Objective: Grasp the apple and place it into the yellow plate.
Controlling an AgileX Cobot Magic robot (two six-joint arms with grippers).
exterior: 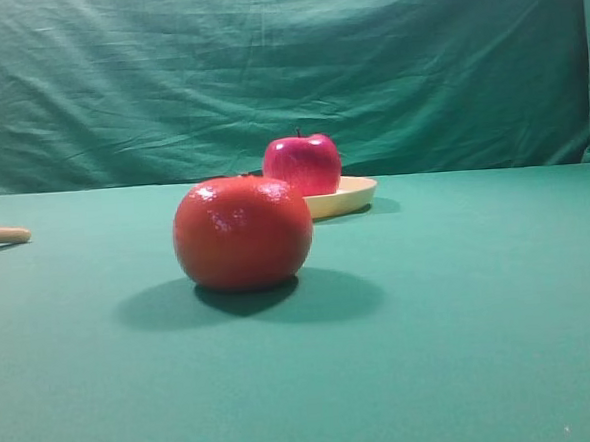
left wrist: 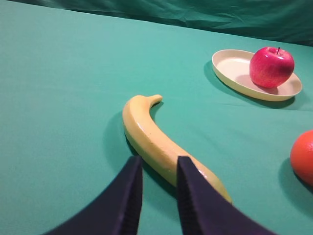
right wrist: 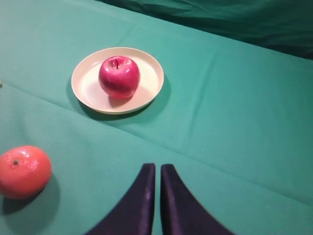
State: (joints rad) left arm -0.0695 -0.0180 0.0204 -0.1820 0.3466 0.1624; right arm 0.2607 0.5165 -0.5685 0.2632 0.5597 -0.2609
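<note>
The apple (right wrist: 119,77) sits in the yellow plate (right wrist: 152,84), at 11 o'clock from the right gripper (right wrist: 155,188) — task looks done; right jaws closed and empty, left gripper (left wrist: 159,188) jaws slightly apart.

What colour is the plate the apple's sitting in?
Pale yellow, almost cream. The plate under the apple shows best in the right wrist view.

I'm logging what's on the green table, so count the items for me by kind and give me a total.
Apple: 1, resting in the plate
Orange-red round fruit: 1
Banana: 1
Yellow plate: 1
Total: 4
</note>
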